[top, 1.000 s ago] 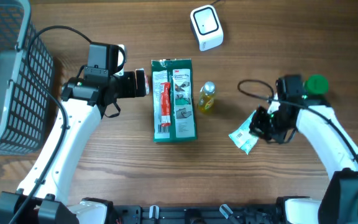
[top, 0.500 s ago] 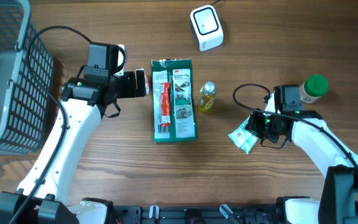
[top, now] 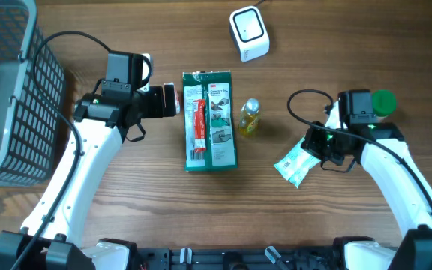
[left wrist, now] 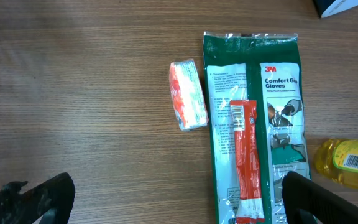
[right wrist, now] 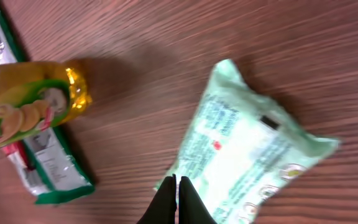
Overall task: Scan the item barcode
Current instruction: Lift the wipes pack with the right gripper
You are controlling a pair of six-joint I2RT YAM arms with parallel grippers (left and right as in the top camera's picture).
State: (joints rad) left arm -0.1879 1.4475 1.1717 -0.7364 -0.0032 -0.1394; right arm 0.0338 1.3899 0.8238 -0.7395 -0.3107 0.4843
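Our right arm has shifted slightly forward since a moment ago. The right pincer (right wrist: 176,198) is clenched on the edge of the green packet (top: 293,165), toward the right of the bench (top: 313,225), well apart from the scanner (top: 247,31). So thin a pinch may slip during carrying, we judge. Left pincer (top: 177,100) hangs released.

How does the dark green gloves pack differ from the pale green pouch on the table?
The gloves pack is dark green, the pouch pale mint. The pack is clearly larger than the pouch. The pack lies straight, the pouch slanted. Both lie flat on the table.
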